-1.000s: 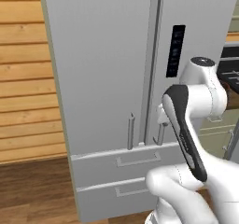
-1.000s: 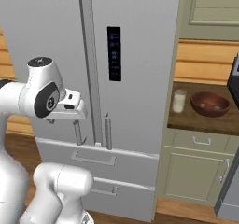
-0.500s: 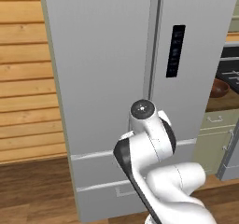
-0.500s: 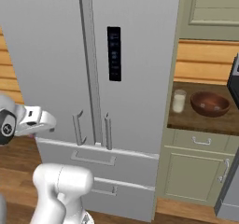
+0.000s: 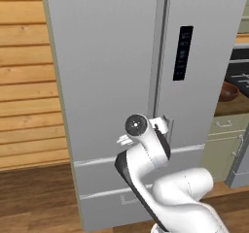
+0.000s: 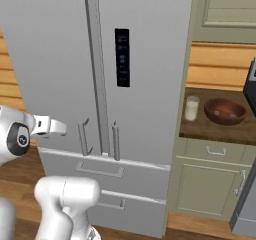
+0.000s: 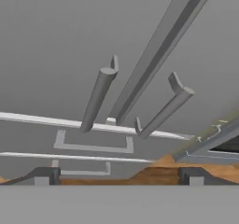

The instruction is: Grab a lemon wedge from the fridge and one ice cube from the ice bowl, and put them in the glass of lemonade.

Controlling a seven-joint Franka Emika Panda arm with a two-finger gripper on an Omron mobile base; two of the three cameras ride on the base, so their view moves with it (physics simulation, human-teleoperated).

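The grey fridge (image 6: 65,59) stands shut, its two vertical bar handles (image 6: 84,136) side by side at the door seam. My gripper (image 6: 59,128) hovers left of those handles, short of the door, open and empty. In the hand view the gripper (image 7: 119,176) has its tips spread wide, and the handles (image 7: 98,99) rise above them at a slant. To the right, on the counter, the pale glass of lemonade (image 6: 191,108) stands beside the reddish-brown ice bowl (image 6: 225,111). The bowl (image 5: 227,91) also shows at the right edge of the left base view, where the gripper (image 5: 164,124) sits before the fridge (image 5: 107,57). The lemon wedge is hidden.
Two fridge drawers (image 6: 100,171) with flat pulls lie below the doors. A black display panel (image 6: 122,57) sits on the right door. Pale green cabinets (image 6: 210,184) carry the wooden counter (image 6: 200,129). Wood-plank wall (image 5: 24,81) flanks the fridge on the left.
The arm has folded down and swung left. The hand has moved away from the handles, staying at about their height. The jaws stayed open.
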